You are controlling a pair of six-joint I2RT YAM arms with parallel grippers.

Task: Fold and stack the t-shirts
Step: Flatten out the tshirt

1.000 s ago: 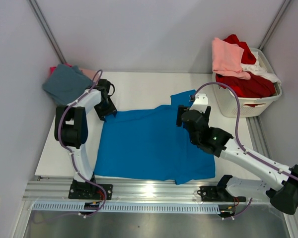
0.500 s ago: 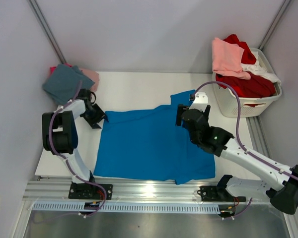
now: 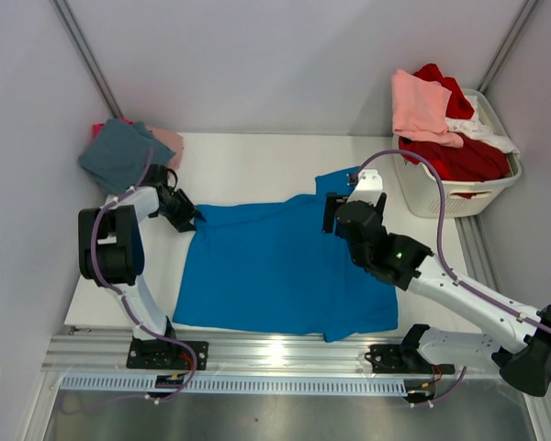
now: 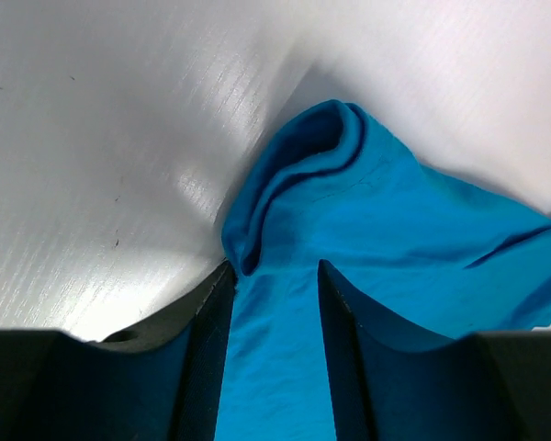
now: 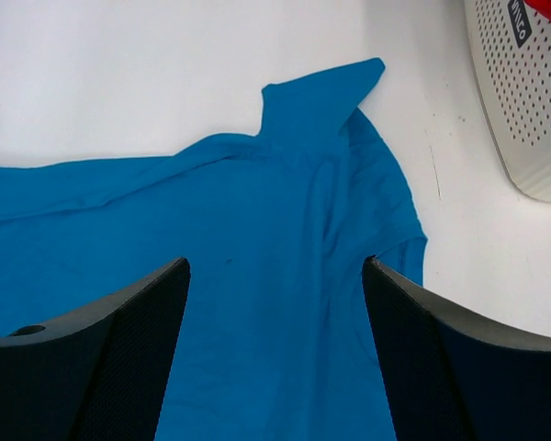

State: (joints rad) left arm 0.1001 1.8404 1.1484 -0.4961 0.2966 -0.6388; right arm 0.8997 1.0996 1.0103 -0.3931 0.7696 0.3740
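Note:
A bright blue t-shirt (image 3: 275,266) lies spread flat in the middle of the table. My left gripper (image 3: 185,213) is low at its back left corner. In the left wrist view the gripper (image 4: 274,266) stands open, its fingers on either side of a bunched fold of the blue cloth (image 4: 331,175). My right gripper (image 3: 338,215) hovers open over the shirt's back right part, near the sleeve (image 5: 321,106), and its wide gap (image 5: 275,262) holds nothing. A folded teal t-shirt (image 3: 119,154) lies on a pink one (image 3: 171,140) at the back left.
A white laundry basket (image 3: 459,191) stands at the back right, with pink (image 3: 418,106), red (image 3: 455,158) and white (image 3: 494,138) shirts heaped in it. Its perforated wall (image 5: 523,110) is close to the right of my right gripper. Grey walls enclose the table.
My left arm has swung out to the left and lowered, its gripper settling at the blue shirt's back left corner with the jaws narrower. The right arm has barely moved.

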